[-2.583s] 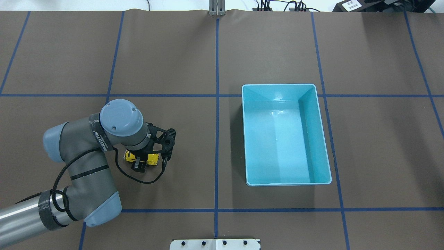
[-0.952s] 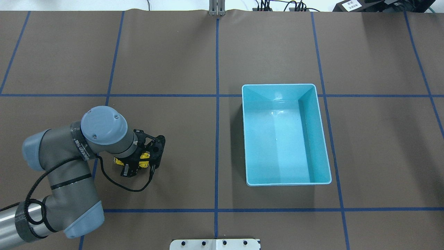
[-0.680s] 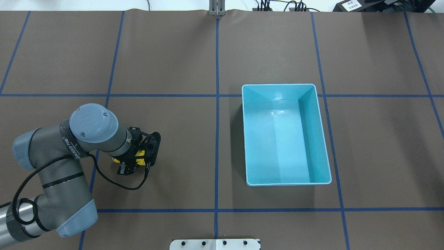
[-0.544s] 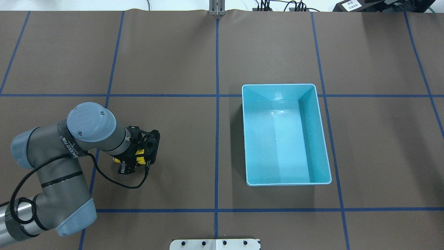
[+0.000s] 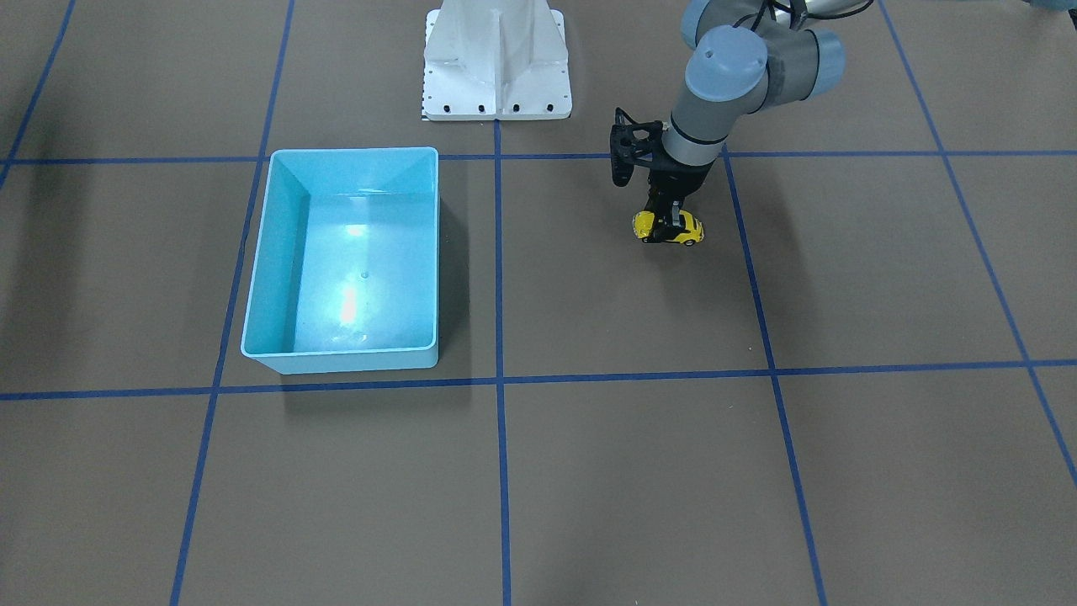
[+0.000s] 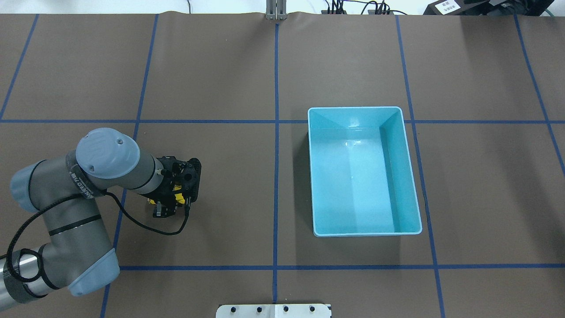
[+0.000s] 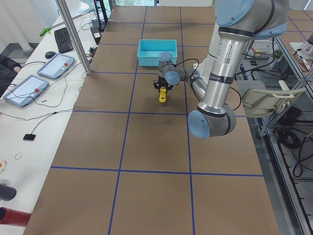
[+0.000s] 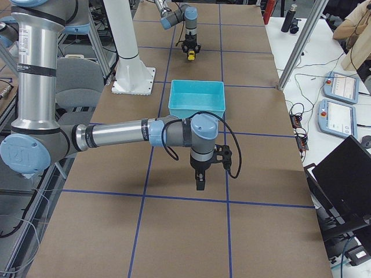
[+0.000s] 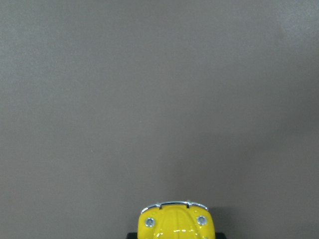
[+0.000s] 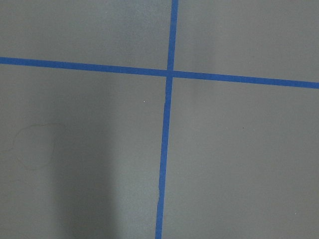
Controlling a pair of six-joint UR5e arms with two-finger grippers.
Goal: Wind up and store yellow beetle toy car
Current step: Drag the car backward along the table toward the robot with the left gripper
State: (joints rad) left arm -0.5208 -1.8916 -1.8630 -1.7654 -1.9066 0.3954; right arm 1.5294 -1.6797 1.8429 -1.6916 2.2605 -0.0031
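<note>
The yellow beetle toy car [image 5: 667,228] is a little above the brown table mat, on my left side. My left gripper [image 5: 670,220] comes straight down over it and is shut on its sides. In the overhead view only bits of the car [image 6: 178,198] show under the left gripper [image 6: 169,204]. The left wrist view shows the car's rounded front [image 9: 174,222] at the bottom edge. The car also shows in the exterior left view [image 7: 162,96] and far off in the exterior right view [image 8: 189,56]. My right gripper [image 8: 200,183] hangs over bare mat; I cannot tell whether it is open.
An open light blue bin [image 6: 310,176] stands to the right of the table's middle, with nothing in it; it also shows in the front-facing view [image 5: 257,278]. Blue tape lines [image 10: 167,149] cross the mat. The robot's white base [image 5: 496,59] stands at the near edge.
My left gripper has closed on the car, with the car held in it a little above the table. The bin has not moved.
</note>
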